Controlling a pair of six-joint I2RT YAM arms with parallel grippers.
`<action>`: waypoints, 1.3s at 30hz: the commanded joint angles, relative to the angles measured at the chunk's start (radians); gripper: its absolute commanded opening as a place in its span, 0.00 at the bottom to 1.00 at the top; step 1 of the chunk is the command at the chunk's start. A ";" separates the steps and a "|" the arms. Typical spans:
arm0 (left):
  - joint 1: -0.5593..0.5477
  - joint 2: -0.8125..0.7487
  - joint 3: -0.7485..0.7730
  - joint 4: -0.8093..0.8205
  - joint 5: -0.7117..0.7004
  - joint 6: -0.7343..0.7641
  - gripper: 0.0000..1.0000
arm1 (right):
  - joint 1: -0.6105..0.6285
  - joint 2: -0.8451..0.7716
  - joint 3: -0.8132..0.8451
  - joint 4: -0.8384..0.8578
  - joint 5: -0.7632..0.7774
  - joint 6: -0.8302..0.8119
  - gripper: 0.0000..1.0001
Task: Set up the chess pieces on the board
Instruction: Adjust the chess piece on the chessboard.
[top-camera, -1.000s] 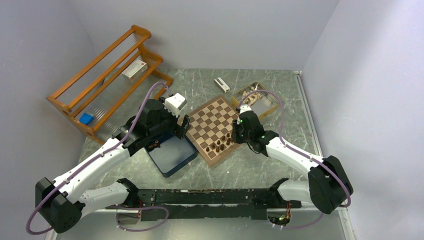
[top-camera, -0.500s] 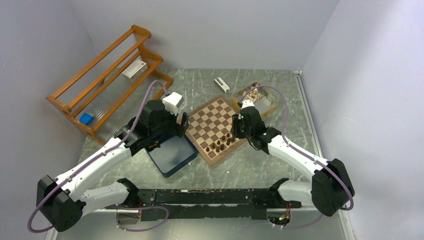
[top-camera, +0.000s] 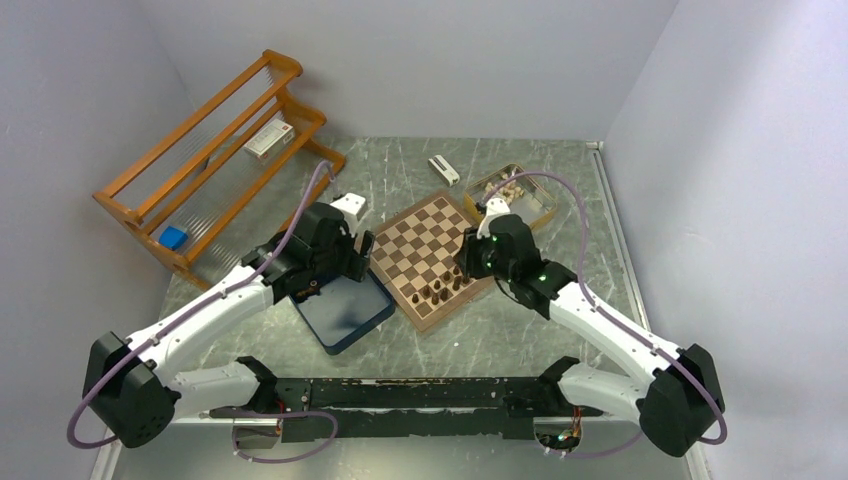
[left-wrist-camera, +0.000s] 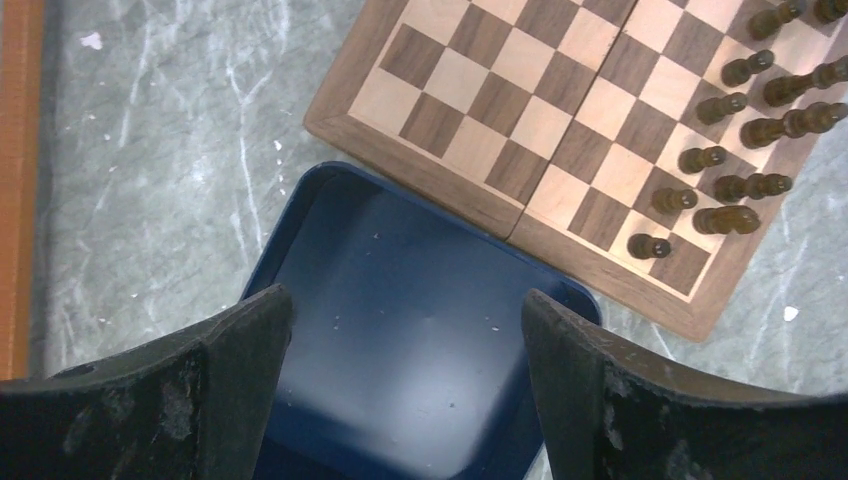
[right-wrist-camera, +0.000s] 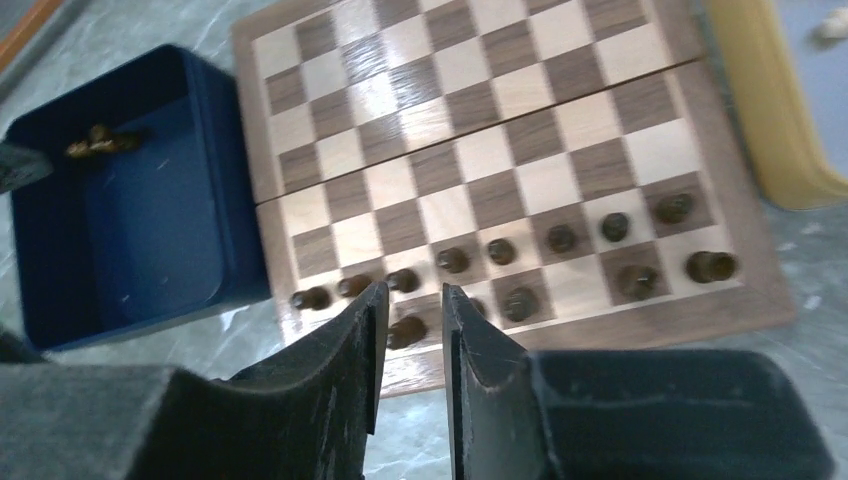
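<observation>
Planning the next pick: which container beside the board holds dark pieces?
The dark blue box: a few brown pieces lie in one corner. The yellow tin holds pale pieces.

No legible text, label, brand or number in any view

light: bright, even overhead | glare: sheen on board (right-wrist-camera: 385, 95) | blur: right wrist soft

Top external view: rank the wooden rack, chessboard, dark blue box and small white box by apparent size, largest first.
1. wooden rack
2. chessboard
3. dark blue box (partly hidden)
4. small white box
</observation>
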 joint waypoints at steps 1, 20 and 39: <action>-0.001 -0.050 -0.023 0.025 -0.066 0.041 0.89 | 0.069 0.013 0.005 -0.009 -0.049 0.036 0.29; 0.001 -0.126 -0.069 0.070 -0.040 0.092 0.90 | 0.247 0.176 0.050 -0.086 0.161 0.036 0.29; 0.000 -0.129 -0.070 0.073 -0.043 0.098 0.90 | 0.258 0.229 0.052 -0.059 0.202 0.011 0.19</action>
